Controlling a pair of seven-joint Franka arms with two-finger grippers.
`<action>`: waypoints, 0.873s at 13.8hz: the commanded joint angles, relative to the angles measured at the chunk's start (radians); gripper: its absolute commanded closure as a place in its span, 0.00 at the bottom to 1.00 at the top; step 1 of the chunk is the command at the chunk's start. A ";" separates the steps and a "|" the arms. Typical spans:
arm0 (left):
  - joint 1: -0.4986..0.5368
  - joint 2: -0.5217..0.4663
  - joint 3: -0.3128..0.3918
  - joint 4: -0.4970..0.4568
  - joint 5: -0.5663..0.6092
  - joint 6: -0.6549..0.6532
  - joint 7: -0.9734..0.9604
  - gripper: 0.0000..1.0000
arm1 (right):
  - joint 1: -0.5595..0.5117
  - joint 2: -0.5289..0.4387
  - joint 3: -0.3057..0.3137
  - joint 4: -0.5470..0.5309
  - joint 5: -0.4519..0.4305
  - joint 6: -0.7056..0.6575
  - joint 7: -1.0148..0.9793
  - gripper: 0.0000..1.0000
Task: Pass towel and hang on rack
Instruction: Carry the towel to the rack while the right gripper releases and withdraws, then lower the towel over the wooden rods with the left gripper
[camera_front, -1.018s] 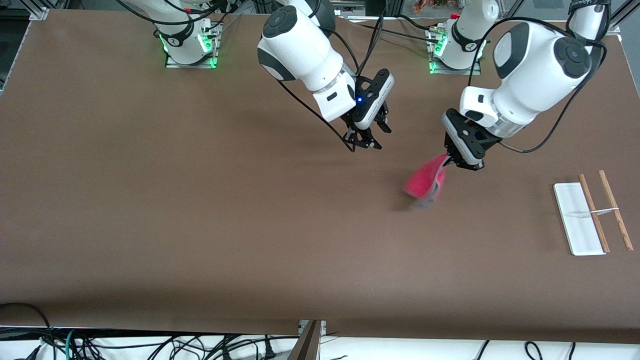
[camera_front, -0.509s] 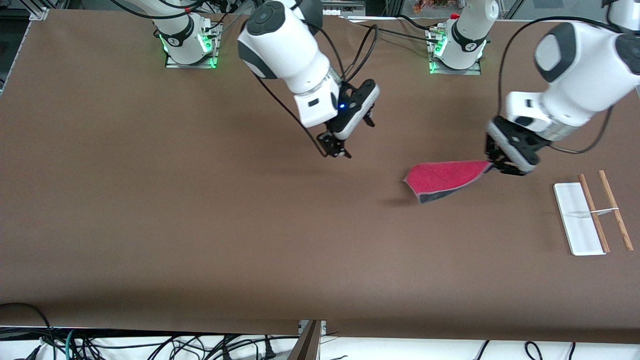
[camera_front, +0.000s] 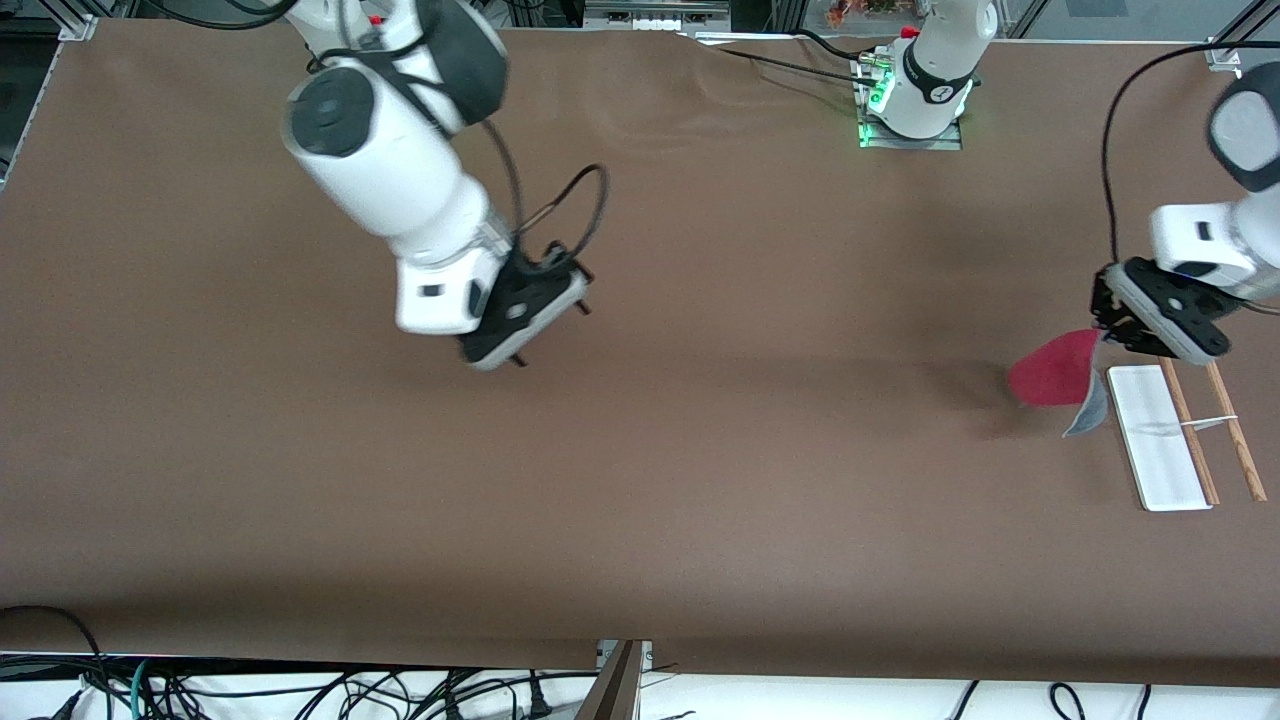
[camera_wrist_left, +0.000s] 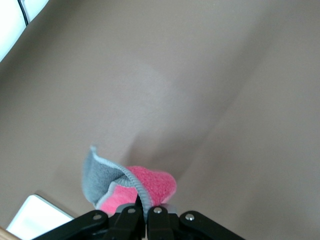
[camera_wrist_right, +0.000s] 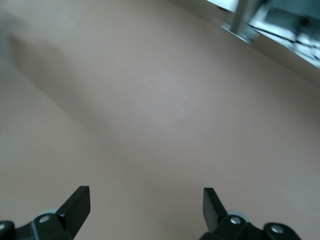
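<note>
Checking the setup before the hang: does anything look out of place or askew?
Nothing stands out. The left claw holds the towel by one corner, hanging beside the rack, which stands undisturbed. The right claw is moving away, open, over bare table.

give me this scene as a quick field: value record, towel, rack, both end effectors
towel: pink-red and grey towel hanging in the air from the left end effector, beside the rack
rack: rack with white base and two wooden rods, on the table at the left arm's end
left end effector: left end effector shut on the towel's edge, over the table by the rack
right end effector: right end effector open, holding nothing, over bare table
</note>
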 joint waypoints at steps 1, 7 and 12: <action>0.047 0.108 -0.004 0.141 0.024 -0.063 0.068 1.00 | -0.037 -0.088 -0.104 -0.030 0.046 -0.149 0.009 0.00; 0.178 0.121 -0.003 0.186 0.005 -0.075 0.201 1.00 | -0.156 -0.240 -0.293 -0.064 0.032 -0.248 0.012 0.00; 0.181 0.206 0.043 0.249 -0.008 -0.034 0.299 1.00 | -0.163 -0.303 -0.397 -0.084 -0.009 -0.378 0.002 0.00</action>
